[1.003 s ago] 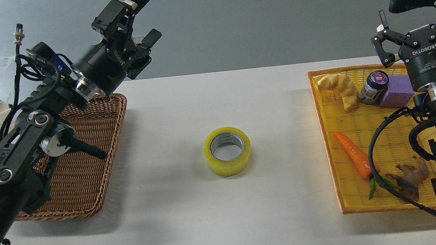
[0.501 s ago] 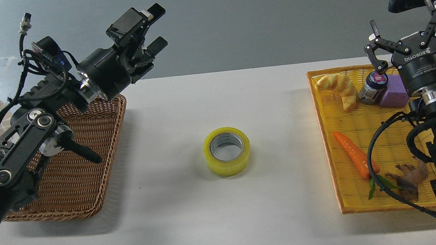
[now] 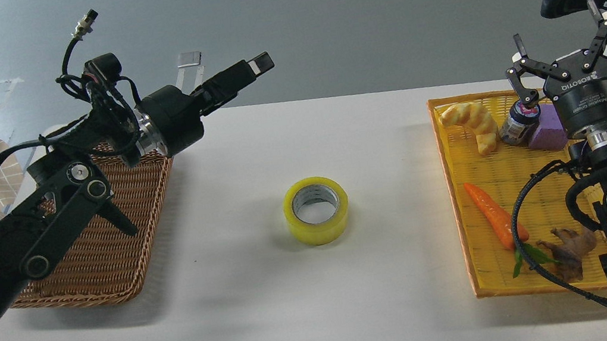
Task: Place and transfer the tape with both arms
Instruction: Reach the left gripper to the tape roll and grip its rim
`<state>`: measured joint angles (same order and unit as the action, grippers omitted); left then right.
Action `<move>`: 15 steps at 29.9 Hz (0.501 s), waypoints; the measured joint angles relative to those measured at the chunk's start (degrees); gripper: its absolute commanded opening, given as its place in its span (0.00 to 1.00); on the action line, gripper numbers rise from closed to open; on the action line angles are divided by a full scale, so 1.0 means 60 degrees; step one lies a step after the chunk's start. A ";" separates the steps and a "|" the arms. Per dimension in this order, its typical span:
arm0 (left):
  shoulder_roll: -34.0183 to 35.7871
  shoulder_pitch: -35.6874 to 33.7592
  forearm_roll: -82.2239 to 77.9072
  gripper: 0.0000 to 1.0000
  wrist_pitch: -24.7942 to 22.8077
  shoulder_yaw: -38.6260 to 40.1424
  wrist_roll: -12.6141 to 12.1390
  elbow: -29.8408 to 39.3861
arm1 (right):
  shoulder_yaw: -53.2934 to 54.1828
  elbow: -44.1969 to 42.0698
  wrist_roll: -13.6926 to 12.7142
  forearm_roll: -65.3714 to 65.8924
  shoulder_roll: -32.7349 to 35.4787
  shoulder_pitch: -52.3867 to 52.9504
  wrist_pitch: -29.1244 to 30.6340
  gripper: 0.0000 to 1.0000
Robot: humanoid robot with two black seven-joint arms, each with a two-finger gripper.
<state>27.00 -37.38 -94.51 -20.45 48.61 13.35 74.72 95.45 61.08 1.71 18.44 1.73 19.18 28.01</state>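
- A brown wicker basket (image 3: 113, 265) sat at the table's (image 3: 276, 313) left.
- A yellow tray (image 3: 461, 219) held a carrot (image 3: 490, 214), croissant (image 3: 473, 121), jar (image 3: 516, 123) and purple block (image 3: 547, 128).

On the worktop (image 3: 277, 319), the tape (image 3: 316, 210) lies midway between the wicker basket (image 3: 110, 247) to my left and the tray (image 3: 477, 283) to my right. In the tray lie a carrot (image 3: 492, 214), bread (image 3: 472, 122) and a jar (image 3: 518, 125).

The roll of tape (image 3: 316, 210) lies flat on the white tabletop (image 3: 276, 313), between a brown wicker basket (image 3: 110, 247) and a yellow tray (image 3: 522, 186) of food, untouched by the left hand (image 3: 241, 77) or the spread-fingered right hand (image 3: 572, 55).
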 measured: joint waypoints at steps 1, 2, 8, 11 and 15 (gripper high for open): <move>-0.0016 -0.0002 -0.0350 0.98 0.0009 -0.0111 -0.0001 0.0003 | -0.0001 0.0000 0.0002 -0.0003 -0.0011 -0.0002 0.0000 1.00; -0.0026 -0.0008 -0.0771 0.98 0.0045 -0.0266 -0.0002 0.0003 | -0.0004 0.0000 0.0004 -0.0004 -0.0017 -0.0002 -0.0002 1.00; -0.0085 0.0063 -0.2610 0.98 0.0188 -0.1089 -0.0177 -0.0010 | -0.0014 0.0001 0.0007 -0.0003 -0.0024 -0.0003 -0.0003 1.00; -0.0133 0.0106 -0.2799 0.98 0.0197 -0.1191 -0.0908 -0.0017 | -0.0023 0.0001 0.0007 0.0000 -0.0025 -0.0028 -0.0003 1.00; -0.0145 0.0075 -0.2827 0.98 0.0201 -0.1424 -0.1525 -0.0018 | -0.0027 -0.0004 0.0007 0.0002 -0.0025 -0.0085 -0.0003 1.00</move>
<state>26.13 -36.93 -111.47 -19.24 40.06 4.19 74.61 95.29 61.05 1.75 18.45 1.58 18.67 27.99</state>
